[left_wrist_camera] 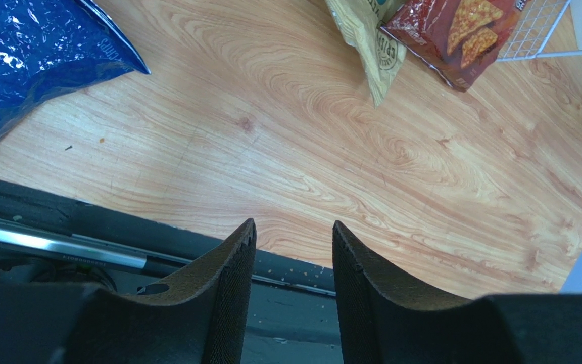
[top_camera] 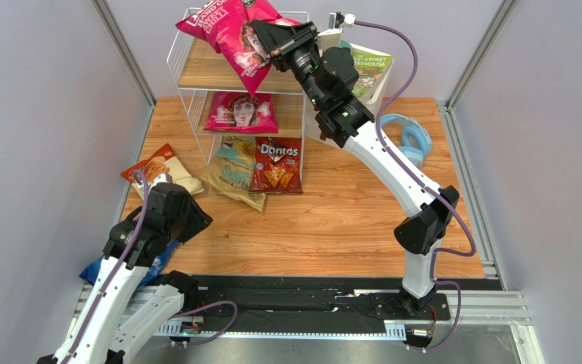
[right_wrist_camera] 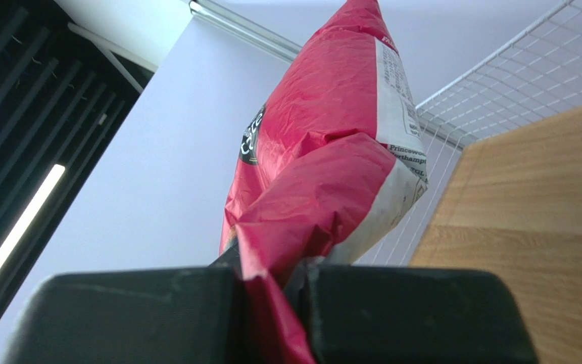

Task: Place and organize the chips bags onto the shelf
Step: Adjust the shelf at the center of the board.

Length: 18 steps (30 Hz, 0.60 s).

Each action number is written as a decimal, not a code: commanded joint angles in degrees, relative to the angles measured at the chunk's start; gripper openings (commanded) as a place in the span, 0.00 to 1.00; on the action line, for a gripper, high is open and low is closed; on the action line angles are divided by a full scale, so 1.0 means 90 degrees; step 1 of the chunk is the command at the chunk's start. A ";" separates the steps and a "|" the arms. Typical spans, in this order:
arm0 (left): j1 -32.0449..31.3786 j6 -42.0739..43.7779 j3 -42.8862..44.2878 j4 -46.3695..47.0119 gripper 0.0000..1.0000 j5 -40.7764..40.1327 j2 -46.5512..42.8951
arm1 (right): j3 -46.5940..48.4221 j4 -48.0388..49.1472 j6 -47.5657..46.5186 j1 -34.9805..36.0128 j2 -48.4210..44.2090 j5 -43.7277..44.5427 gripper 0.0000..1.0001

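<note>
My right gripper (top_camera: pixel 262 34) is shut on one corner of a magenta chips bag (top_camera: pixel 229 30) and holds it over the top tier of the white wire shelf (top_camera: pixel 188 72). In the right wrist view the bag (right_wrist_camera: pixel 324 144) stands up from the gripper (right_wrist_camera: pixel 271 273) beside the shelf's mesh (right_wrist_camera: pixel 522 68). A second magenta bag (top_camera: pixel 241 112) lies on the middle tier. The tan-and-teal bag (top_camera: pixel 233 178) and red Doritos (top_camera: pixel 276 164) lie at the shelf's foot. The orange-and-cream bag (top_camera: pixel 157 168) lies to the left. The blue Doritos bag (left_wrist_camera: pixel 28 61) lies by my open, empty left gripper (left_wrist_camera: pixel 292 231).
A green book (top_camera: pixel 370 68) stands at the back right behind my right arm. Blue headphones (top_camera: pixel 412 136) lie on the table to the right. A black rail (top_camera: pixel 309 303) runs along the near edge. Grey walls close in both sides.
</note>
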 commanded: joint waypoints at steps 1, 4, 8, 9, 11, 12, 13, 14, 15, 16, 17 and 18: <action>0.0040 0.0208 0.0184 -0.0079 0.48 -0.0090 -0.0088 | 0.0715 0.0586 0.0116 0.0111 0.0289 0.0957 0.00; 0.0040 0.0247 0.0184 -0.0079 0.47 -0.0109 -0.0108 | 0.0588 0.0596 0.0146 0.0150 0.0212 0.1064 0.00; 0.0040 0.0335 0.0214 0.0009 0.48 -0.0197 -0.0108 | -0.0113 0.0616 0.0214 0.0140 -0.0140 0.1192 0.00; 0.0040 0.0374 0.0204 0.0173 0.49 -0.0168 -0.0108 | -0.0241 0.0616 0.0214 0.0131 -0.0228 0.1202 0.00; 0.0050 0.0432 0.0204 0.0379 0.56 -0.0081 -0.0069 | -0.0427 0.0548 0.0146 0.0131 -0.0491 0.1192 0.00; 0.0059 0.0462 0.0204 0.0486 0.58 -0.0051 -0.0050 | -0.0582 0.0499 0.0126 0.0121 -0.0560 0.1173 0.00; 0.0069 0.0501 0.0233 0.0662 0.61 -0.0051 0.0057 | -0.0652 0.0373 0.0097 0.0111 -0.0725 0.1192 0.00; 0.0089 0.0559 0.0340 0.0702 0.63 -0.0147 0.0135 | -0.0739 0.0314 0.0049 0.0072 -0.0804 0.1192 0.00; 0.0147 0.0637 0.0399 0.0789 0.64 -0.0226 0.0330 | -0.0905 0.0265 0.0019 0.0062 -0.0892 0.1250 0.00; 0.0196 0.0735 0.0486 0.0848 0.64 -0.0284 0.0448 | -0.1013 0.0197 -0.0001 0.0033 -0.1076 0.1289 0.00; 0.0274 0.0968 0.0661 0.0907 0.64 -0.0401 0.0574 | -0.1110 0.0196 -0.0010 -0.0006 -0.1146 0.1309 0.00; 0.0361 0.1076 0.0750 0.1081 0.65 -0.0422 0.0808 | -0.1189 0.0196 -0.0010 -0.0035 -0.1224 0.1338 0.00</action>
